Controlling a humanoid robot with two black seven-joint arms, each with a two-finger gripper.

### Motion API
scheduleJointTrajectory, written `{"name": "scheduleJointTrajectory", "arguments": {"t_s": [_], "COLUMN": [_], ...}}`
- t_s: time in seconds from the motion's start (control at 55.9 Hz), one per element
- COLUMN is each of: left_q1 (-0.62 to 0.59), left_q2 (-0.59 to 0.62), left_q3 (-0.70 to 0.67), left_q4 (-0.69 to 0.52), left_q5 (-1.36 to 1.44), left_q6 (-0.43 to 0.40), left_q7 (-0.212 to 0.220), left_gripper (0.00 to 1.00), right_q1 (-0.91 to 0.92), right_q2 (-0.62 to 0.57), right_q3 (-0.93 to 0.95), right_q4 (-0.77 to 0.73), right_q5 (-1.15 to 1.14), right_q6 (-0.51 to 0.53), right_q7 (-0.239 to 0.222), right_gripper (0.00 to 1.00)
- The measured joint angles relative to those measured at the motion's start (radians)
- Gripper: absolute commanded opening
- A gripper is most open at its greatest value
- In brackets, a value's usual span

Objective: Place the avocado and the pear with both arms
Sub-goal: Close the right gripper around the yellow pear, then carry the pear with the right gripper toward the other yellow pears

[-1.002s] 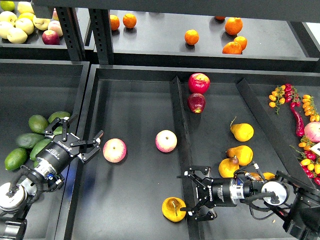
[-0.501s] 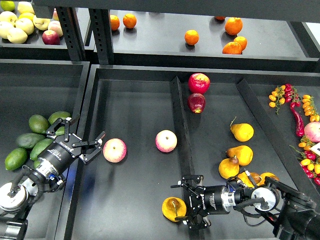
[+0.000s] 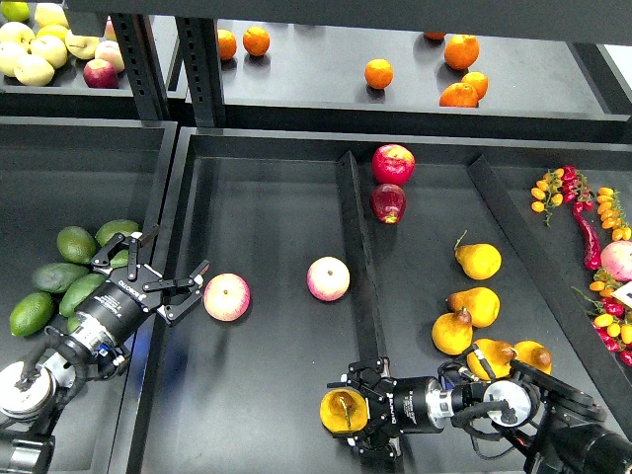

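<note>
Neither fruit is placed: the right gripper (image 3: pixel 357 412) has its open fingers around the plump orange-yellow pear (image 3: pixel 343 411); the left gripper (image 3: pixel 164 275), spread and empty, hovers beside the dark green oval avocado (image 3: pixel 117 231).

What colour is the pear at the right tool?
Orange-yellow with a dark brown blotch on the pear, seen in the head view.

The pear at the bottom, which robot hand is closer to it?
Right. The right gripper has its fingers around the pear. The left gripper is far off, open beside an apple.
</note>
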Motion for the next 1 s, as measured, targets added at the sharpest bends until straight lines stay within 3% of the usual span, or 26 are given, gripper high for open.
{"name": "scheduleJointTrajectory", "arguments": {"t_s": [0.251, 0.501, 1.002], "left_q1": [0.000, 0.000, 0.000], "left_q2": [0.000, 0.000, 0.000], "left_q3": [0.001, 0.002, 0.008], "left_q4": [-0.005, -0.005, -0.005], "left_q5": [0.006, 0.014, 0.015], "left_q6": [0.000, 0.000, 0.000], "left_q7": [0.000, 0.000, 0.000], "left_gripper": [0.99, 0.99, 0.99], "right_q1": [-0.004, -0.006, -0.011], "right_q2": [0.000, 0.001, 0.003], "right_q3": [0.001, 0.008, 0.086], "right_q4": [-0.011, -0.014, 0.029], "right_q5": [0.000, 0.000, 0.009], "right_q6": [0.000, 0.000, 0.000], "right_q7": [0.000, 0.000, 0.000], "right_gripper": [0.56, 0.30, 0.23]}}
